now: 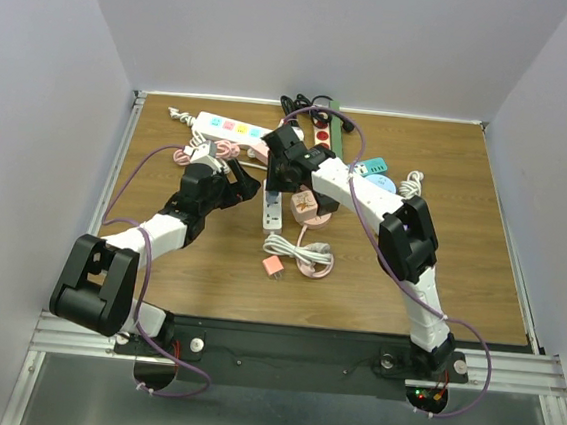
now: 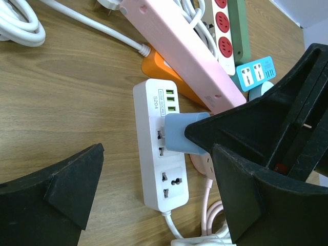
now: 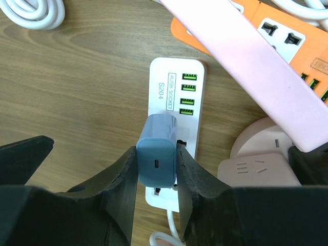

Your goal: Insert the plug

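One blue plug (image 3: 156, 154) in grip of right end effector (image 3: 157, 163), at one white strip (image 3: 177, 87); left end effector (image 2: 156, 159) agape.

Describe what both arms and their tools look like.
The left arm and the right arm both alternate white links with chunky black joint housings. A thin purple cable loops loosely along each. The left tool and the right tool have matte black, angular, wedge-shaped fingers. No markings show on them.

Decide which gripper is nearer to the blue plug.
Right. The right gripper clamps the blue plug at the white power strip; the left gripper is open beside the strip, not touching the plug.
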Tool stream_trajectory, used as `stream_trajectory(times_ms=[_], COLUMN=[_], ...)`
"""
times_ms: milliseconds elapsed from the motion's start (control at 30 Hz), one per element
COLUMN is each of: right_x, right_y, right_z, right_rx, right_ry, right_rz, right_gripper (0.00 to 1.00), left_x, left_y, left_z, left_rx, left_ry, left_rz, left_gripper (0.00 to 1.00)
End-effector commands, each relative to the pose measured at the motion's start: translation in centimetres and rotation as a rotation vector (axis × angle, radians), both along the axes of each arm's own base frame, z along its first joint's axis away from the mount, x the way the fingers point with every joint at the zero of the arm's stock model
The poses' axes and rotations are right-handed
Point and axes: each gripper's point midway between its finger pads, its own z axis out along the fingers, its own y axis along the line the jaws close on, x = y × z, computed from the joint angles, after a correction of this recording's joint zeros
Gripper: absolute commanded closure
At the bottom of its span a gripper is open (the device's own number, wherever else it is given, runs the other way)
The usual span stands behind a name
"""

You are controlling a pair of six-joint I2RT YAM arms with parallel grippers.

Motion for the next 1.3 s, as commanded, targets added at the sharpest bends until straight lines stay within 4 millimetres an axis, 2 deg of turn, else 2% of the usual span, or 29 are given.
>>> stream_trajectory(times_ms=[0,200,400,633,733,967,1033,1133,1267], right_x=[0.9,-0.6,-1.0,-1.8,-1.5,-0.5,-0.3,-0.6,-1.8], right_y=[-0.4,0.5,0.5,0.5,0.2,-0.6,-0.6,-0.3,0.4], right_z=[0.0,-0.5,2.5,2.4,2.8,7.0,7.6,7.0,4.7], right_rx=[-0.027,0.023,0.068,0.083,0.077,0.09,0.087,0.098,0.106], right_ry=[-0.03,0.038,0.006,0.033,0.015,-0.095,-0.112,-0.088,-0.013], right_rz=[-0.008,0.038,0.049,0.055,0.043,0.01,0.011,0.027,0.053], right_gripper=[1.0,1.0,1.0,1.0,1.0,1.0,1.0,1.0,1.0], left_x=[0.1,0.1,0.1,0.0,0.0,0.0,0.0,0.0,0.0], left_y=[0.0,0.0,0.0,-0.1,0.0,0.0,0.0,-0.1,0.0], left_z=[1.0,0.9,1.1,1.0,1.0,0.9,0.9,0.9,0.8], left_rx=[0.004,0.006,0.005,0.002,0.006,0.003,0.005,0.004,0.005], left_ry=[-0.043,-0.041,-0.044,-0.043,-0.042,-0.04,-0.037,-0.037,-0.036], left_rz=[-0.015,-0.014,-0.014,-0.017,-0.014,-0.017,-0.016,-0.017,-0.017], left_gripper=[0.02,0.02,0.02,0.02,0.03,0.02,0.02,0.03,0.02])
